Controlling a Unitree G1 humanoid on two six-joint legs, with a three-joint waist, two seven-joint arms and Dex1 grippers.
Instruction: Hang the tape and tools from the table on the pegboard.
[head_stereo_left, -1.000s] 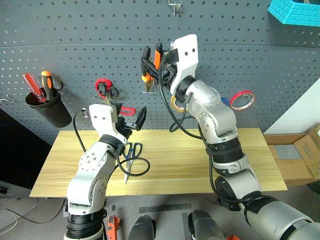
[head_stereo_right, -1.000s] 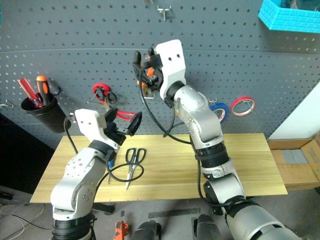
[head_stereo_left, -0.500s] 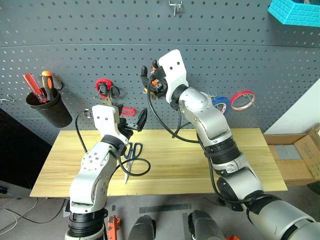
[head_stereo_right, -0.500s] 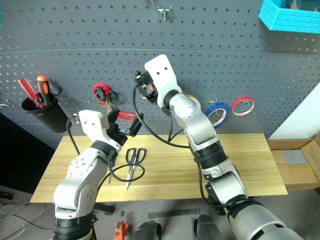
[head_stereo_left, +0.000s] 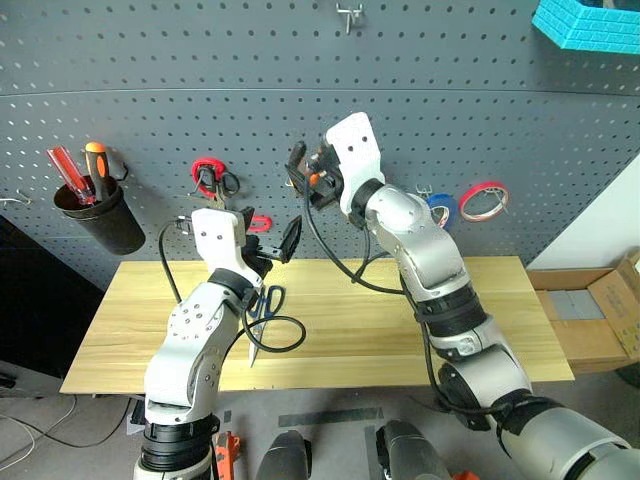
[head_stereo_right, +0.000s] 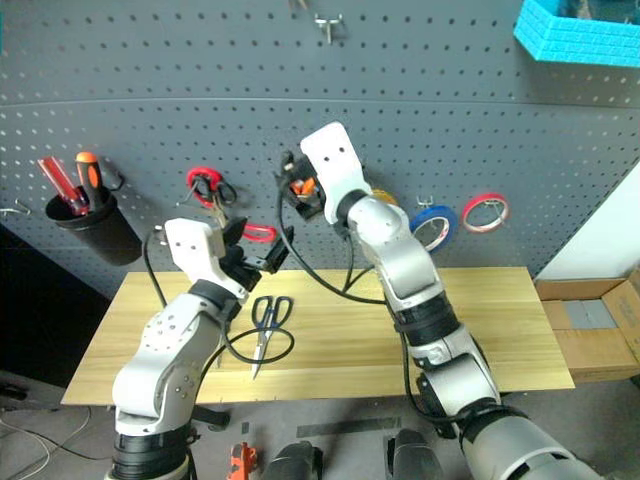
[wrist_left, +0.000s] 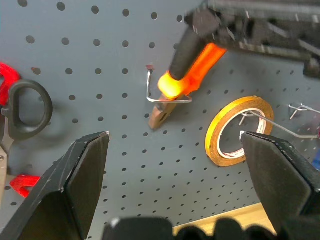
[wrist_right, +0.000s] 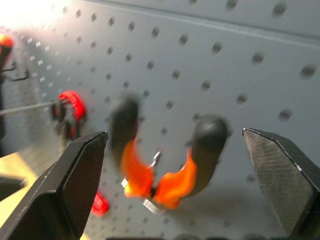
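Note:
The orange-and-black pliers (wrist_right: 165, 180) hang nose-down from a metal hook (wrist_left: 167, 98) on the dark grey pegboard (head_stereo_left: 200, 60). My right gripper (wrist_right: 175, 134) stands open around their handles, its fingers apart from them. The dark-blue-handled scissors (head_stereo_right: 265, 320) lie on the wooden table (head_stereo_left: 350, 330), just below my left gripper (head_stereo_left: 268, 238). That one is open and empty and faces the board. The blue tape (head_stereo_left: 440, 208) hangs on the board to the right of my right arm.
A yellow roll (wrist_left: 240, 131) hangs beside the pliers and a thin red roll (head_stereo_left: 483, 200) further right. Red-handled snips (head_stereo_left: 210, 180) and a black cup of screwdrivers (head_stereo_left: 95, 210) hang at the left. A cyan basket (head_stereo_left: 590, 22) sits top right.
My right gripper came down along the board with the pliers, set them on the hook and opened, letting go of them. The left arm shifted a little to the right.

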